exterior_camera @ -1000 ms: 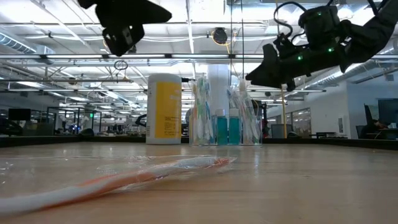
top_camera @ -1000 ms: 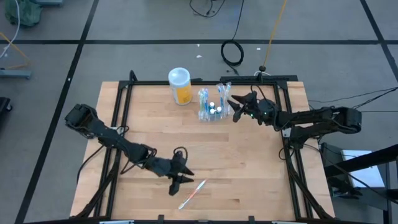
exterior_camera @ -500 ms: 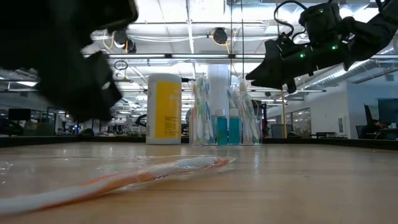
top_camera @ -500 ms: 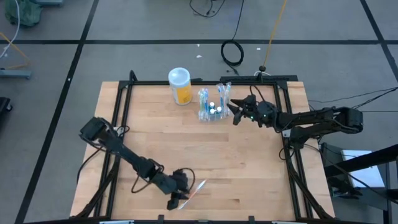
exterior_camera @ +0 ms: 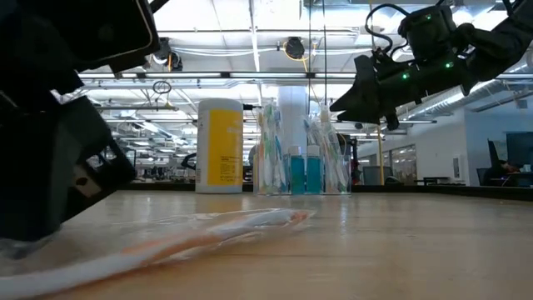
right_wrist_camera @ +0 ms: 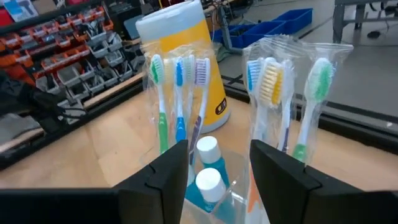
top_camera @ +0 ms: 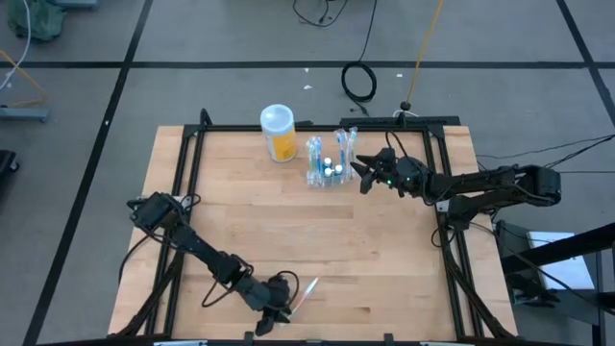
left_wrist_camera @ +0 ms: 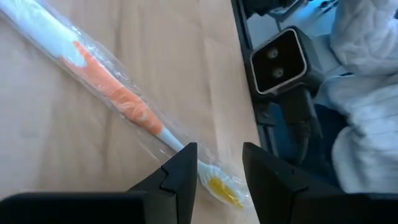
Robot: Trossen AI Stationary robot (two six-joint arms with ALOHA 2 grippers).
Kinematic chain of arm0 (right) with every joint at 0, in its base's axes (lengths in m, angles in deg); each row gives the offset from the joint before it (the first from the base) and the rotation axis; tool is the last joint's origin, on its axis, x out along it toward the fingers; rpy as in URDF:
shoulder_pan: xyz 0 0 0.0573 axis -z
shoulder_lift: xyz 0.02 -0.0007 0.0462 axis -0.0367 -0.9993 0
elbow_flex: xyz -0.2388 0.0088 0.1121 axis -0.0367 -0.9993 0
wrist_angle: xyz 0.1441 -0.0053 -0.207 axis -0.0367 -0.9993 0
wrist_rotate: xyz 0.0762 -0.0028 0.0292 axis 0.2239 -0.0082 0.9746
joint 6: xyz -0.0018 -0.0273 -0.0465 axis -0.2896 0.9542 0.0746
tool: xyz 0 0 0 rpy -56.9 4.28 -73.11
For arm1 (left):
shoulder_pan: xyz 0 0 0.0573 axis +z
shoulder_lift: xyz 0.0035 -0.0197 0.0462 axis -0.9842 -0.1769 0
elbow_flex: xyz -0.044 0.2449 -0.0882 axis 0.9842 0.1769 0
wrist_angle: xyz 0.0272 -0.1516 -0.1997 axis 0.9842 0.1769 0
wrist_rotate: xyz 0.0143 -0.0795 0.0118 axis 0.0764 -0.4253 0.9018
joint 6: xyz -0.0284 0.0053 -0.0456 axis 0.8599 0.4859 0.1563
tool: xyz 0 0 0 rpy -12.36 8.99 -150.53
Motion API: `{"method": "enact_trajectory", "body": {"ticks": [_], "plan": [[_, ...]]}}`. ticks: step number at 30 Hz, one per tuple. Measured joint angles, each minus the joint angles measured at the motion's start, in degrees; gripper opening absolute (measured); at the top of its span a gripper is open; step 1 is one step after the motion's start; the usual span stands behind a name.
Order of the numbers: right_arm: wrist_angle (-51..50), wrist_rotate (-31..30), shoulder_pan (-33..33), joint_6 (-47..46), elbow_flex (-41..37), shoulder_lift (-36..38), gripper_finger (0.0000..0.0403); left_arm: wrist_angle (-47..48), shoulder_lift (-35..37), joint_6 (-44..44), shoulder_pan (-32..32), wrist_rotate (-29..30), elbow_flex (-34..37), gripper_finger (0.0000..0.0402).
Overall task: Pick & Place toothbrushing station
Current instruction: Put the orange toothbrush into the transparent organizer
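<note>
The left gripper has its 2 fingers parted over the head end of a wrapped orange-and-white toothbrush lying flat at the table's near edge, gripping nothing. The right gripper hovers with its 2 fingers apart, empty, just beside the toothbrushing station. That see-through holder stands upright at the table's far side, holding toothbrushes and small tubes, next to a white-and-yellow canister.

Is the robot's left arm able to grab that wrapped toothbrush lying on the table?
Probably yes. The left gripper hangs right over the wrapped toothbrush near the table's front edge, jaws open around its brush end, and nothing lies in between.
</note>
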Motion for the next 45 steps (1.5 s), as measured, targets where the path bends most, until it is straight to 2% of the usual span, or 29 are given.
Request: {"method": "enact_trajectory", "body": {"ticks": [3, 7, 13, 16, 18, 23, 26, 32, 34, 39, 45], "plan": [[0.00, 1.27, 0.01, -0.14, 0.00, 0.00, 0.0166, 0.17, 0.00, -2.64, 0.08, 0.61, 0.00, 0.0131], [0.60, 7.04, 0.00, 1.65, 0.00, 0.93, 0.0164, 2.41, 0.00, -4.67, 0.36, 0.61, 0.00, 0.0130], [1.00, 15.71, 0.00, 0.69, 0.00, 6.86, 0.0161, 5.97, 0.65, -9.77, 2.34, -1.59, -0.04, 0.0095], [0.47, 20.68, -0.20, -1.49, 0.00, 9.31, 0.0160, 10.09, 2.34, -12.06, 4.68, -3.37, -0.04, 0.0081], [-0.04, 22.52, -0.99, -1.64, 0.00, 10.16, 0.0160, 17.13, 5.07, -11.70, 6.72, -3.33, -0.03, 0.0077], [-0.33, 22.59, -3.56, 2.34, 0.00, 11.44, 0.0160, 36.45, 12.60, -12.87, 12.11, 1.40, 0.10, 0.0078], [-0.49, 22.47, -4.89, 5.61, 0.00, 11.95, 0.0160, 41.50, 17.26, -14.74, 15.13, 2.59, 0.11, 0.0078], [-0.64, 22.47, -6.78, 7.77, 0.00, 12.51, 0.0160, 41.54, 25.31, -16.73, 17.42, 3.37, 0.07, 0.0079], [-0.61, 22.47, -7.10, 7.78, 0.00, 12.65, 0.0160, 42.06, 26.95, -15.43, 17.21, 5.51, 0.07, 0.0079], [-0.45, 22.39, -7.19, 7.77, 0.00, 12.66, 0.0160, 42.27, 26.25, -8.97, 16.13, 10.55, 0.07, 0.0079], [-0.93, 22.34, -7.19, 7.77, 0.00, 12.63, 0.0160, 42.32, 21.12, -6.57, 14.88, 4.61, 0.07, 0.0098]]}}
